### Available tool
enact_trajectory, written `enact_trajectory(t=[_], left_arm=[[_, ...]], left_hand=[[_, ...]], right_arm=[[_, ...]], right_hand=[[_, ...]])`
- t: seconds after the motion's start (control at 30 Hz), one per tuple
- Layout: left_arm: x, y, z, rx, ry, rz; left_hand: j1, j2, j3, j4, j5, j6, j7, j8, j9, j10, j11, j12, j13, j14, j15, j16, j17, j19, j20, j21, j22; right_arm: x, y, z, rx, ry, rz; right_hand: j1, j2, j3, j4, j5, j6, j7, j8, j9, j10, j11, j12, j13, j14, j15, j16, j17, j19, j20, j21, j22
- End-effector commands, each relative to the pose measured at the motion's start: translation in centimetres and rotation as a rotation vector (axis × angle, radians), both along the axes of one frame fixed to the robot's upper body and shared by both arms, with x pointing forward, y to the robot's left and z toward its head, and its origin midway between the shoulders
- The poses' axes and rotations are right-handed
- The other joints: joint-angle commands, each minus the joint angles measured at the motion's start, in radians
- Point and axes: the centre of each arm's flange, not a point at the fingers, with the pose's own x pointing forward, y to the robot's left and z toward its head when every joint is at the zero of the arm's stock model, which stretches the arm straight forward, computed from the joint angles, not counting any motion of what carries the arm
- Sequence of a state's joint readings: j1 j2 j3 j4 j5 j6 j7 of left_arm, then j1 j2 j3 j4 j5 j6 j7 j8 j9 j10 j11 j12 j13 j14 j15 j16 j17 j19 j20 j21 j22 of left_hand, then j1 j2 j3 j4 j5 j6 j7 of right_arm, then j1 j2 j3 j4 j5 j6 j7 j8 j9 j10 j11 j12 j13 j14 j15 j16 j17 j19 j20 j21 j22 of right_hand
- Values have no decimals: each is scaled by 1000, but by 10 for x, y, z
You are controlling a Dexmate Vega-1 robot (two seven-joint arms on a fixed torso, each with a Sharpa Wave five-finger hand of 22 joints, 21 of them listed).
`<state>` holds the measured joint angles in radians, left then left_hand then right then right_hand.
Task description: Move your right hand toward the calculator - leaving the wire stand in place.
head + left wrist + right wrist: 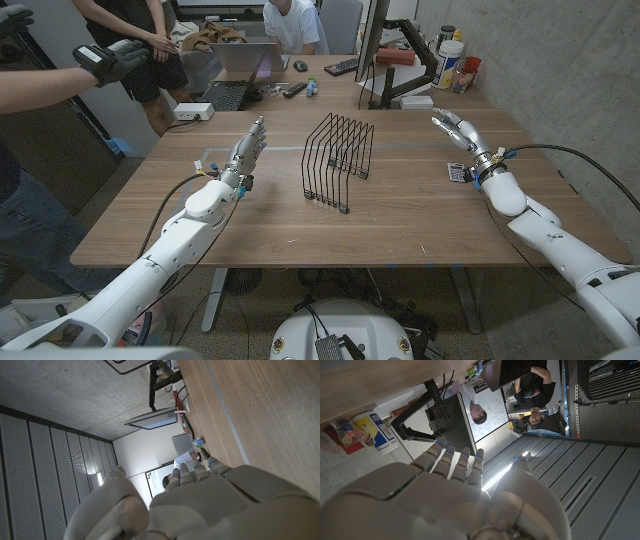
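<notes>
Calculator (457,172) is seen lying on the counter (400,210) just beside the right hand's (458,131) wrist, well apart from the wire stand (338,158), the hand being held open and empty.

- The calculator (457,172) is partly hidden behind the right hand's (455,130) wrist; its keys are too small to read.
- In the right wrist view, the right hand's fingers (451,462) point away, so the palm is hidden.
- In the left wrist view, the left hand (200,505) is cut off by the picture's edge.
- A clear object (208,160) just left of the left hand is too faint to identify.
</notes>
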<state>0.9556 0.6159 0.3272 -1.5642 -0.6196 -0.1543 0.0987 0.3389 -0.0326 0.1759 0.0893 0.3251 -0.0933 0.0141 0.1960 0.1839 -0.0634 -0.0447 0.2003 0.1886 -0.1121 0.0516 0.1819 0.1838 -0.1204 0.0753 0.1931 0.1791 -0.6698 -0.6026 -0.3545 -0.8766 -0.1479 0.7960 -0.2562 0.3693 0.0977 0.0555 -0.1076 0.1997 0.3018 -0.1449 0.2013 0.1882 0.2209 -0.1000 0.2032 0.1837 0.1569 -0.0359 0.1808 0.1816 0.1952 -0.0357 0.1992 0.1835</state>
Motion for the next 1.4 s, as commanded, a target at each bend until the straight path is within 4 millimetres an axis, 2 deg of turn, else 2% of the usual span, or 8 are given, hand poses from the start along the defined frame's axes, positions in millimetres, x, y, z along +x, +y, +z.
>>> enact_trajectory(t=[0.03, 1.4], left_arm=[[-1, 0, -1, -5, -2, 5], [-4, 4, -1, -1, 5, 1]], left_hand=[[5, 6, -4, 1, -2, -7, 1, -3, 2, -6, -4, 1, 2, -1, 19, 7, 3, -5, 8, 6, 4], [7, 12, -9, 1, -6, -5, -1, -1, 2, -5, -5, 2, 3, -3, 33, 8, 4, -8, 18, 7, 5]], right_arm=[[-2, -5, -1, -61, -23, -57], [1, -10, -3, -225, -64, -181]], right_hand=[[13, 2, 1, -6, 3, 1, -4, 1, 5, -2, 3, 1, 2, -5, 4, -1, 1, -3, -29, -2, 2], [19, -6, 1, -12, 0, 8, -14, 1, 5, 5, 3, 7, 3, 3, 12, 6, 3, 1, -18, 2, 3]])
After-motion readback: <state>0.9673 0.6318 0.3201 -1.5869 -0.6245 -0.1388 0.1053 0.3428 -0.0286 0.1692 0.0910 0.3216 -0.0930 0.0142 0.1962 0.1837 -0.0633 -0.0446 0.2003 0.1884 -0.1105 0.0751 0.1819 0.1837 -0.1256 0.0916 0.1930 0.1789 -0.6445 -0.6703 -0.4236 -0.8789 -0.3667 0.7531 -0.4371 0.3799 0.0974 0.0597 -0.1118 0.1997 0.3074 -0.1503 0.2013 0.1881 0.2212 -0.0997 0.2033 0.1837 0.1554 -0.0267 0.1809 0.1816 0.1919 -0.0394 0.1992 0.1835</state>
